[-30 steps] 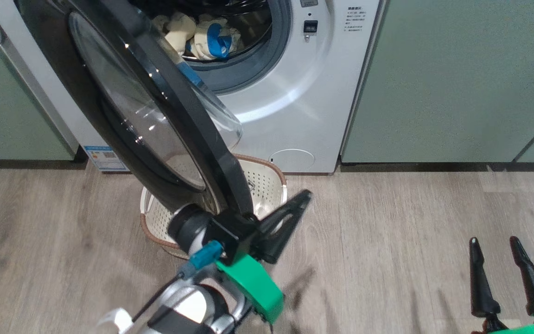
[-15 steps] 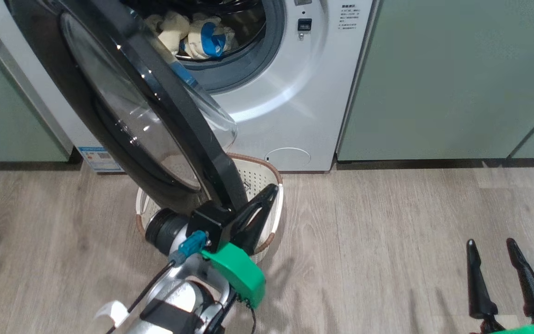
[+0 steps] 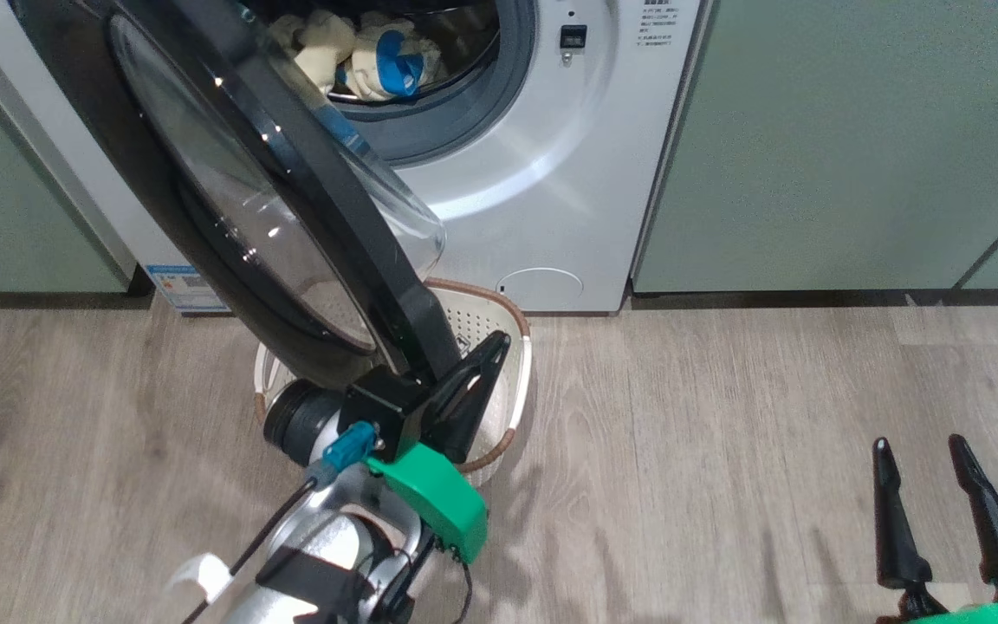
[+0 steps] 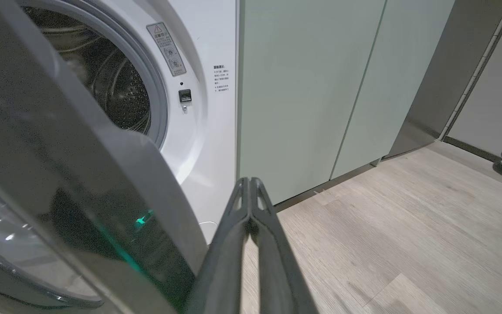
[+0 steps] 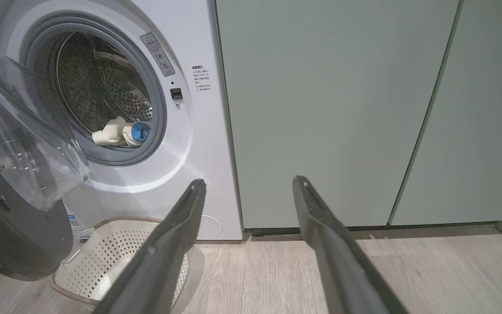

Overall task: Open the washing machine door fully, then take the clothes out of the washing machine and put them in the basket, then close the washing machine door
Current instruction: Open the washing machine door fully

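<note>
The washing machine [image 3: 551, 173] stands with its door [image 3: 317, 199] swung partly open, black rim edge-on and glass bowl facing the drum. Cream clothes [image 3: 360, 61] with a blue patch lie in the drum mouth. Under the door sits the cream basket [image 3: 499, 329], partly hidden. My left gripper [image 3: 497, 347] is shut and empty, its fingers beside the door's lower edge, above the basket. In the left wrist view the left gripper [image 4: 249, 181] points past the door [image 4: 59, 174] on its left. My right gripper [image 3: 917, 445] hangs open at lower right, far from the machine. The right wrist view has the right gripper [image 5: 249, 182], clothes [image 5: 111, 133], basket [image 5: 103, 257].
Pale green cabinets [image 3: 854, 139] flank the machine on the right, and another cabinet [image 3: 14, 199] on the left. Wood-look floor [image 3: 724, 433] stretches between my right gripper and the basket. A dark plinth runs under the cabinets.
My left gripper has shifted left along with the door's lower edge, and the door stands slightly wider. The head camera moved a little. The right gripper stayed open and still.
</note>
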Motion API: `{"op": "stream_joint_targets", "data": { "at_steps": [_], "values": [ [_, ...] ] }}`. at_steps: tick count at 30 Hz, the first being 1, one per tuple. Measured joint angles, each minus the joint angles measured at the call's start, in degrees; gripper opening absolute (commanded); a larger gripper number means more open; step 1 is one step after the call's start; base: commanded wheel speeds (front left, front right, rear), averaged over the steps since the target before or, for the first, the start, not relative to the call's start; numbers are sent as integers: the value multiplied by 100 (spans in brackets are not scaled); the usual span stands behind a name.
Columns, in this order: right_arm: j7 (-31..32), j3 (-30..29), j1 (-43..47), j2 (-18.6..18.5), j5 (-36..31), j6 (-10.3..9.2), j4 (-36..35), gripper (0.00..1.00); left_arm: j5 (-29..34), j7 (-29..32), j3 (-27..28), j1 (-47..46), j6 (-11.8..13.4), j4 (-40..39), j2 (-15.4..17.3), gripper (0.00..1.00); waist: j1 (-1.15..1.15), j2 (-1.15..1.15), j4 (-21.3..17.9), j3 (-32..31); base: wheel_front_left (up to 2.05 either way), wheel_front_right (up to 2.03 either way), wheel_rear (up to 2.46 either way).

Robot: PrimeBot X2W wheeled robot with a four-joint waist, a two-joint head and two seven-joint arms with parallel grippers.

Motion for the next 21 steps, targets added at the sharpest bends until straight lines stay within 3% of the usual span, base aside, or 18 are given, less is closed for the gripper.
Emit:
{"op": "stream_joint_targets", "data": {
  "at_steps": [10, 21],
  "values": [
    [0, -25, -1, 0, 0, 0, 2, 100, -9, -52, 2, 6, 27, -18, -5, 0, 0, 0, 129, 22, 0, 0, 0],
    [0, -57, -6, 0, 1, 0, 8, 100, -67, -52, -97, 152, 83, -201, -10, 0, 0, 0, 560, 49, 0, 0, 0]
  ]
}}
